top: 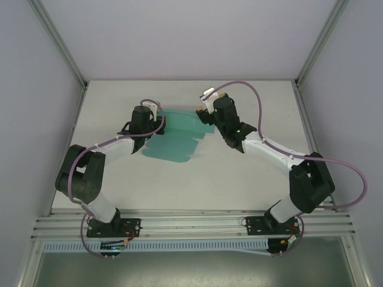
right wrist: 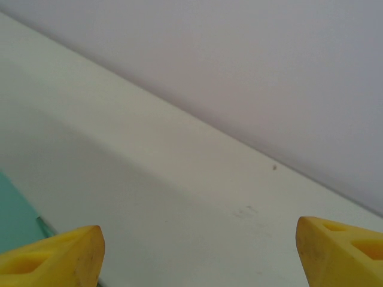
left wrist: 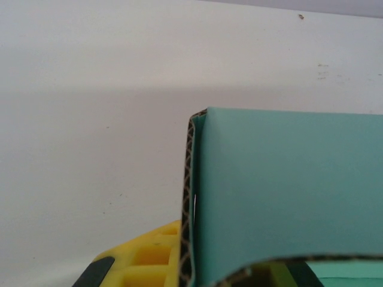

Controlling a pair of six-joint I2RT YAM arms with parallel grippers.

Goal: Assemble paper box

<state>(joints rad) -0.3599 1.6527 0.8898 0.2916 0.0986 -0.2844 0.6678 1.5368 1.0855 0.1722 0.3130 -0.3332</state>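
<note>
Teal-green thin card, the paper box (top: 176, 140) lies as a largely flat die-cut sheet with stepped flap edges on the white bench (top: 239, 185), near its far half and between the two arms. In the top view the left hand (top: 154, 109) sits at the sheet's far left corner and the right hand (top: 206, 98) just past its far right corner. Looping purple cables (top: 258, 104) run along both arms, and ribbed aluminium rails (top: 191, 222) cross the near edge where the bases are bolted. From above, the black wrist of the left arm covers the corner of the card, so the grip there cannot be read. The left wrist view adds that a panel of the card (left wrist: 287, 191) stands up off the bench, its brown corrugated edge running upright beside one yellow moulded finger (left wrist: 143, 263). The card hides the other finger, but this hand is clamped on the card. The right wrist view shows its two yellow fingertips (right wrist: 54, 257) spread wide apart with nothing between them, over bare bench, with a sliver of the teal sheet (right wrist: 12, 209) at the lower left and the pale grey back wall (right wrist: 239, 60) beyond.
</note>
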